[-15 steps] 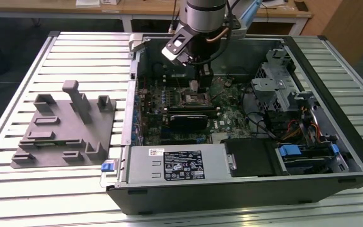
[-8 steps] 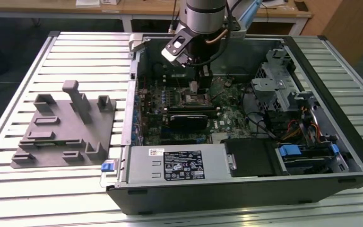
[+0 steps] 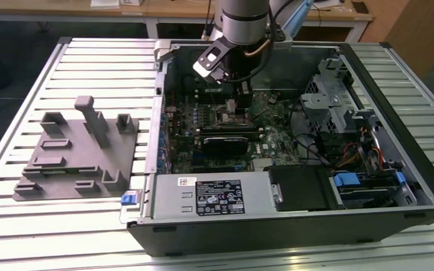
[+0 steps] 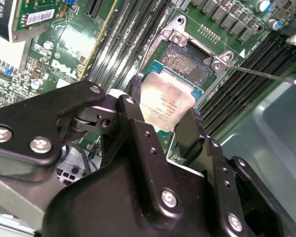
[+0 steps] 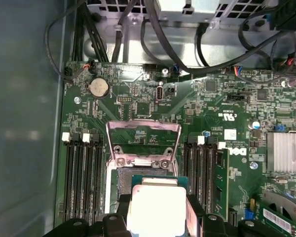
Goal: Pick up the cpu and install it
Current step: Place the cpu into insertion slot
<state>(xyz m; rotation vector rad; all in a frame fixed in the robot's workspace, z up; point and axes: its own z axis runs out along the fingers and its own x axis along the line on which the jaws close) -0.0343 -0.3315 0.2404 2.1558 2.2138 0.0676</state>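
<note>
1. While clenched on the cpu (image 4: 167,101) by two opposite edges, found poised directly over the open socket (image 4: 187,61): gripper (image 4: 164,117), chip lid-up and not yet seated.
2. Logged around it: raised load plate (image 5: 143,140) just beyond the fingertips, memory slots (image 5: 84,177) flanking the fingers on both sides, thin lever rod (image 4: 261,74) off to one side of the gripper.
3. Judged risk: bent socket contacts if lowered askew or offset, through poor squaring of chip edges to the socket frame.
4. Judged risk: slip or tilt in the grasp, given thin edges and little bite for the pads.
5. Judged risk: finger snagging on the load plate, being so near.
6. Writing: dark print on the cpu lid; white maker's lettering on the motherboard (image 5: 138,98) beyond the fingertips; printed white sticker (image 3: 213,197) on the power supply, well apart from the gripper. Not copied here.
</note>
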